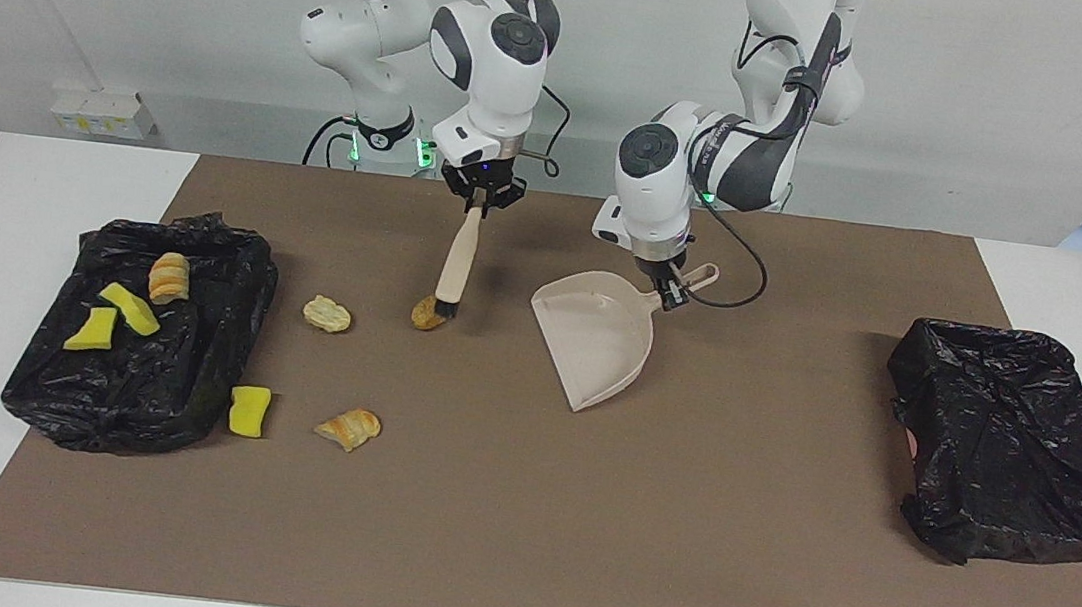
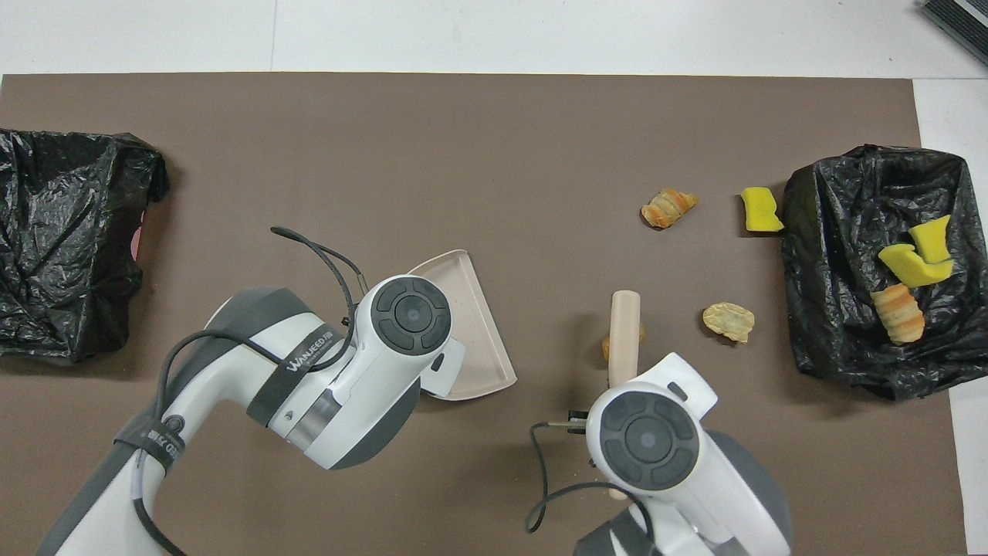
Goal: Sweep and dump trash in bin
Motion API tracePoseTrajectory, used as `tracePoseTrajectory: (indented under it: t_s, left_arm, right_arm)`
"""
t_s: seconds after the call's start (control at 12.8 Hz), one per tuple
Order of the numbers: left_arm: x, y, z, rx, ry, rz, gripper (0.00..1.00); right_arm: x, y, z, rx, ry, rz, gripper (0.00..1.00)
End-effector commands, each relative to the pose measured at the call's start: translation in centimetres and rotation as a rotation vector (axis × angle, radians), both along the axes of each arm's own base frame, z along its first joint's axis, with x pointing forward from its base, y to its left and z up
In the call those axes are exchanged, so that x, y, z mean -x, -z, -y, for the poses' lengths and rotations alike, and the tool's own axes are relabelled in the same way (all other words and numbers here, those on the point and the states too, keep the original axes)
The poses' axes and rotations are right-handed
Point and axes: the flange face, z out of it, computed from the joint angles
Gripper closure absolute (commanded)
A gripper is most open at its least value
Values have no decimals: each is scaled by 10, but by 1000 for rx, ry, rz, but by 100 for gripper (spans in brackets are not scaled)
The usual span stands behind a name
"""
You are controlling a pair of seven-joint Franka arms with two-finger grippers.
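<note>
Trash lies in seven pieces toward the left of the facing frame. Three are inside the black-lined bin (image 1: 135, 341): two yellow sponge chunks (image 1: 112, 319) and one bread roll (image 1: 169, 276). Four are on the brown mat (image 1: 518, 522): a third yellow sponge (image 1: 249, 411) just beside the bin's lower corner, a croissant bit (image 1: 349, 427) near it, a pale bread bit (image 1: 327, 313) higher up, and a brown bread piece (image 1: 425, 313) with the brush's dark bristles in the air above it.

The brush (image 1: 457, 260) hangs tilted from the right gripper (image 1: 484, 195), whose fingers are clamped on the top of its beige handle. The left gripper (image 1: 671, 292), in the centre of the frame, is closed on the handle of the beige dustpan (image 1: 598, 335), which tilts with its open mouth toward the lower left and stands well apart from the brush.

A second black bin (image 1: 1014, 439) sits at the right edge of the mat. Between dustpan and that bin, and along the whole lower band of the mat, the surface is open.

In the overhead view the left arm's forearm strap reads "WANJEED" (image 2: 302, 357), with smaller lettering too fine to read.
</note>
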Motion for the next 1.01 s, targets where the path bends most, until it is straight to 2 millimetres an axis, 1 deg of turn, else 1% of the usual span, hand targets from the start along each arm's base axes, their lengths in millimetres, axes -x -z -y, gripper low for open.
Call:
tracePoseTrajectory:
  t_s: [0.0, 0.16, 0.23, 0.31, 0.39, 0.55, 0.62, 0.78, 0.86, 0.94]
  left_arm:
    - [32, 5, -14, -49, 82, 6, 100]
    - [39, 9, -18, -47, 88, 4, 100]
    - [40, 9, -20, -56, 84, -5, 100]
    - [42, 7, -15, -50, 95, 4, 100]
    - [43, 7, -13, -45, 101, 8, 100]
    - [43, 7, -11, -42, 105, 11, 100]
    - [44, 6, -7, -32, 114, 21, 100]
    - [45, 10, 2, -4, 130, 37, 100]
    - [43, 11, 1, 3, 123, 36, 100]
    - [46, 11, 5, 5, 132, 37, 100]
  right_arm:
    - [-58, 5, 48, 43, -68, -17, 100]
    - [-97, 6, 92, 93, -146, -17, 100]
    - [-114, 6, 119, 134, -171, -10, 100]
    - [-128, 12, 135, 182, -192, -5, 100]
    - [-140, 13, 148, 222, -198, 4, 100]
    - [-159, 24, 185, 263, -195, 31, 100]
    - [-163, 36, 194, 286, -204, 21, 100]
    - [-166, 49, 197, 294, -213, 12, 100]
    - [-168, 61, 198, 293, -219, 2, 100]
    - [-172, 74, 202, 289, -227, 4, 100]
